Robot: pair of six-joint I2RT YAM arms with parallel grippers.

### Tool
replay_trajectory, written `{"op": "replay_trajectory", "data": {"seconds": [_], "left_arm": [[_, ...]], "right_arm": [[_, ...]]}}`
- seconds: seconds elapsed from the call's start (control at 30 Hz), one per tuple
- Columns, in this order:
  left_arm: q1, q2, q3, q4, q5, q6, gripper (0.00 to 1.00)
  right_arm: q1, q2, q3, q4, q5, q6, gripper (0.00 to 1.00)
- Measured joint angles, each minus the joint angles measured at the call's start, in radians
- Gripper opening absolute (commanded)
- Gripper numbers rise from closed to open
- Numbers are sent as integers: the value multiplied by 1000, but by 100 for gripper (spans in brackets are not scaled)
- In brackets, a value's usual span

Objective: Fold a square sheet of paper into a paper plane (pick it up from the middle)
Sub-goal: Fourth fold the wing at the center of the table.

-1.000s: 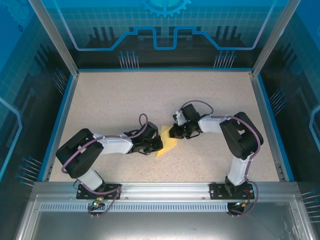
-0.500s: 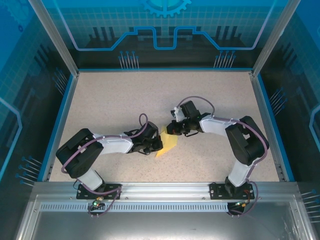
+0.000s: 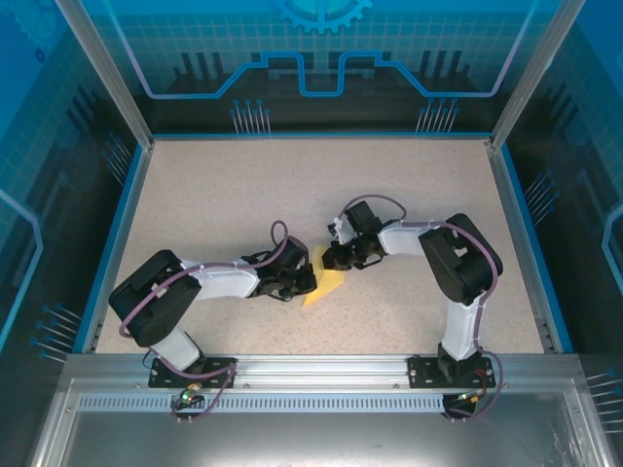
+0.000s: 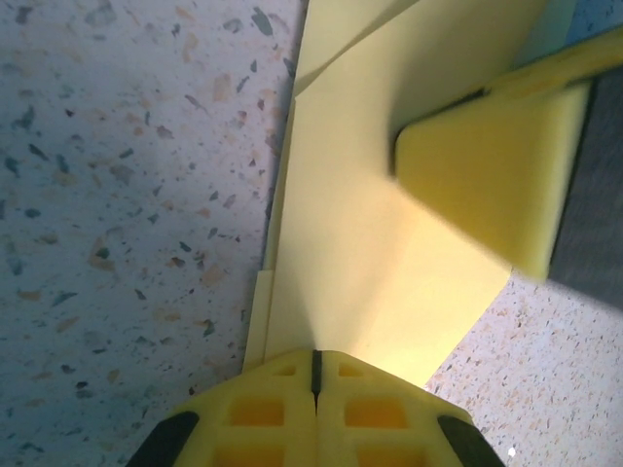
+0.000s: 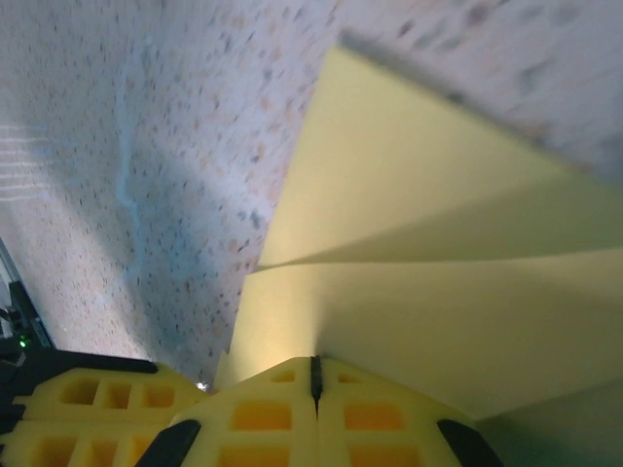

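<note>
Judging by the pose, a crease is being pressed. The left gripper and right gripper are both closed tight, tips on the square sheet of paper; I cannot tell whether either nips a layer. The sheet lies between them on the surface. Press flat and move slowly along the fold. The paper is pale yellow, with overlapping flaps and no dart shape yet.

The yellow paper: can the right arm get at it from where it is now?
Very likely yes: the right gripper, shut, has its tips against the square sheet of paper, with nothing between them. The left gripper meets it from the opposite side, not blocking.
</note>
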Motion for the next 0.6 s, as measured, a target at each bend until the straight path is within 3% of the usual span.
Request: {"op": "replay_trajectory", "data": {"seconds": [0.33, 0.6], "left_arm": [[0, 0, 0, 0, 1, 2, 0], [0, 0, 6, -15, 1, 10, 0]], "right_arm": [[-138, 54, 79, -27, -11, 26, 2], [-230, 47, 134, -49, 101, 33, 3]]}}
